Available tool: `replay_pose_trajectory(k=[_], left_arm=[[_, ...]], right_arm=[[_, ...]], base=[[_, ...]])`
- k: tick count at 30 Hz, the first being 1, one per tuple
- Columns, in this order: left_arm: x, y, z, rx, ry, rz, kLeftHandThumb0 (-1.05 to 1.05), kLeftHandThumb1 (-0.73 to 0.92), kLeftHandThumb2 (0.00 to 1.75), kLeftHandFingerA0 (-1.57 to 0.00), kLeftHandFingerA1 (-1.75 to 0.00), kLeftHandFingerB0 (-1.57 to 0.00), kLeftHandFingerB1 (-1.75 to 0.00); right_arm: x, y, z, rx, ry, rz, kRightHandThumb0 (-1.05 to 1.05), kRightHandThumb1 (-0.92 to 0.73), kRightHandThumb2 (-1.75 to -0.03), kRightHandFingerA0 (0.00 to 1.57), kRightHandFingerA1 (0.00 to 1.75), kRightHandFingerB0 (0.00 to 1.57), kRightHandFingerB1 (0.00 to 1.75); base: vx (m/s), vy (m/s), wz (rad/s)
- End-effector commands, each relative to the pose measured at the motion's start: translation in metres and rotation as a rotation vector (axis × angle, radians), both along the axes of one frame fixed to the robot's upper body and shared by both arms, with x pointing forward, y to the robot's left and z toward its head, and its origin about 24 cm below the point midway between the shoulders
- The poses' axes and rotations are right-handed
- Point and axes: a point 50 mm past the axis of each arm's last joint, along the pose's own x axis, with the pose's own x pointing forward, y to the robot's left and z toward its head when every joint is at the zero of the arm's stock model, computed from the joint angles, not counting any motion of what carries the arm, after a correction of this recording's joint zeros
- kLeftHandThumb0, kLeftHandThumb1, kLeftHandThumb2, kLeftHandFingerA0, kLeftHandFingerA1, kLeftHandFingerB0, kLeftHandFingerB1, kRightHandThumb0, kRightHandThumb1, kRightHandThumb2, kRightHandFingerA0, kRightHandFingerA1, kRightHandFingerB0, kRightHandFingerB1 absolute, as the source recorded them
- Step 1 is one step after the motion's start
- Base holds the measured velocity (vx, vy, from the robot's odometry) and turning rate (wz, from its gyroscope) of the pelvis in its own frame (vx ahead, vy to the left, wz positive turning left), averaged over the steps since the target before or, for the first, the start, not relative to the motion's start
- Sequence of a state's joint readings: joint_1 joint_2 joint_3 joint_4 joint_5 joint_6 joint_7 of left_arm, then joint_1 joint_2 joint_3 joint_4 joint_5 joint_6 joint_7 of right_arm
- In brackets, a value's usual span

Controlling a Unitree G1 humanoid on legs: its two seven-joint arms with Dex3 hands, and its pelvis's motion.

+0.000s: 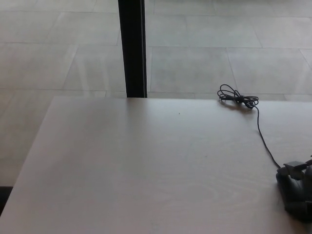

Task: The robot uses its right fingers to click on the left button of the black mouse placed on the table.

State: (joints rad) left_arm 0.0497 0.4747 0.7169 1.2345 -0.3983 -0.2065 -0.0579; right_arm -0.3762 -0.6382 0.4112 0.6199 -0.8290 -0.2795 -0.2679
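Observation:
The black mouse [295, 196] lies on the pale wooden table [146, 170] at the bottom right corner of the head view, partly cut off by the picture's edge. Only a small dark part of my right hand [294, 168] shows, coming in from the right edge. It rests over the front left of the mouse, and I cannot tell whether it presses down. My left hand is out of the picture.
The mouse's thin black cable [263, 139] runs up the table to a bundled coil [237, 97] near the far edge. A black post [132, 48] stands behind the table on a tiled floor.

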Motion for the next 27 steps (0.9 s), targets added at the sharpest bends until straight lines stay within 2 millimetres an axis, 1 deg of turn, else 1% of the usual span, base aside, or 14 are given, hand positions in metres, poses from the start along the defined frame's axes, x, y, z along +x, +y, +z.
replay_pose_trajectory(k=[1, 4, 5, 6, 8, 12, 13, 15, 17, 18, 23, 24, 25, 27], left_arm=[[0.000, 0.005, 0.007, 0.040, 0.002, -0.009, -0.77, 0.92, 0.68, -0.82, -0.54, -0.66, -0.49], [0.000, 0.005, 0.007, 0.042, 0.007, -0.012, -0.77, 0.92, 0.68, -0.82, -0.52, -0.67, -0.49], [0.000, 0.006, 0.007, 0.042, 0.001, -0.011, -0.76, 0.72, 1.08, -0.73, -0.64, -0.63, -0.62], [-0.001, 0.005, 0.006, 0.037, 0.001, -0.006, -0.76, 0.92, 0.68, -0.82, -0.54, -0.69, -0.50], [-0.001, 0.005, 0.006, 0.031, -0.002, -0.002, -0.77, 0.92, 0.69, -0.79, -0.53, -0.67, -0.50], [-0.001, 0.006, 0.006, 0.029, -0.004, 0.005, -0.76, 0.92, 0.68, -0.78, -0.52, -0.67, -0.49], [0.000, 0.006, 0.006, 0.011, -0.030, 0.013, -0.77, 0.92, 0.68, -0.81, -0.54, -0.65, -0.50], [0.001, 0.006, 0.006, 0.007, -0.033, 0.017, -0.78, 0.91, 0.68, -0.82, -0.54, -0.65, -0.49], [0.001, 0.006, 0.007, 0.011, -0.031, 0.013, -0.78, 0.92, 0.68, -0.80, -0.54, -0.65, -0.50], [0.002, 0.006, 0.007, 0.011, -0.032, 0.020, -0.78, 0.92, 0.68, -0.80, -0.53, -0.66, -0.50], [0.004, 0.005, 0.007, 0.038, -0.020, 0.008, -0.81, 0.92, 0.74, -0.78, -0.54, -0.67, -0.51], [0.004, 0.005, 0.007, 0.036, -0.025, 0.010, -0.81, 0.92, 0.72, -0.78, -0.55, -0.69, -0.51], [0.005, 0.006, 0.007, 0.036, -0.024, 0.016, -0.80, 0.92, 0.71, -0.80, -0.56, -0.72, -0.51], [0.005, 0.006, 0.007, 0.028, -0.035, 0.017, -0.82, 0.92, 0.72, -0.81, -0.56, -0.67, -0.51]], right_arm=[[-0.001, -0.001, -0.001, -0.008, 0.020, -0.004, -0.77, -0.90, -0.68, 0.38, 0.49, 0.44, 0.37], [-0.002, -0.002, -0.001, -0.018, 0.020, -0.003, -0.76, -0.90, -0.67, 0.39, 0.49, 0.44, 0.36], [-0.002, -0.003, -0.001, -0.028, 0.019, -0.004, -0.76, -0.90, -0.66, 0.39, 0.47, 0.45, 0.36], [-0.003, -0.006, -0.002, -0.033, 0.017, -0.008, -0.71, -0.69, -1.10, 0.35, 0.57, 0.39, 0.53], [-0.003, -0.008, -0.002, -0.041, 0.016, -0.013, -0.76, -0.90, -0.67, 0.39, 0.48, 0.44, 0.37], [-0.005, -0.012, -0.001, -0.038, 0.015, -0.026, -0.78, -0.90, -0.68, 0.39, 0.47, 0.46, 0.38], [-0.006, -0.014, -0.002, -0.048, 0.032, -0.041, -0.80, -0.76, -1.14, 0.29, 0.55, 0.35, 0.50], [-0.008, -0.015, -0.002, -0.052, 0.031, -0.044, -0.76, -0.73, -1.14, 0.27, 0.55, 0.34, 0.51], [-0.010, -0.016, -0.002, -0.050, 0.025, -0.038, -0.77, -0.74, -1.13, 0.27, 0.55, 0.34, 0.51], [-0.010, -0.016, -0.004, -0.056, 0.014, -0.031, -0.77, -0.89, -0.67, 0.38, 0.48, 0.44, 0.37], [-0.012, -0.010, -0.010, -0.067, 0.021, -0.005, -0.77, -0.89, -0.67, 0.39, 0.49, 0.45, 0.37], [-0.013, -0.008, -0.012, -0.070, 0.067, -0.004, -0.78, -0.75, -1.12, 0.29, 0.56, 0.34, 0.51], [-0.014, -0.006, -0.014, -0.077, 0.072, 0.009, -0.78, -0.74, -1.11, 0.29, 0.57, 0.35, 0.51], [-0.019, -0.003, -0.022, -0.074, 0.067, 0.049, -0.76, -0.88, -0.67, 0.37, 0.52, 0.44, 0.39]], base=[[0.00, 0.000, 0.00], [0.00, 0.000, 0.00], [0.00, 0.000, 0.00], [0.00, 0.000, 0.00], [0.00, 0.000, 0.00], [0.00, 0.000, 0.00], [0.00, 0.000, 0.00], [0.00, 0.000, 0.00], [0.00, 0.000, 0.00], [0.00, 0.000, 0.00], [0.00, 0.000, 0.00], [0.00, 0.000, 0.00], [0.00, 0.000, 0.00], [0.00, 0.000, 0.00]])
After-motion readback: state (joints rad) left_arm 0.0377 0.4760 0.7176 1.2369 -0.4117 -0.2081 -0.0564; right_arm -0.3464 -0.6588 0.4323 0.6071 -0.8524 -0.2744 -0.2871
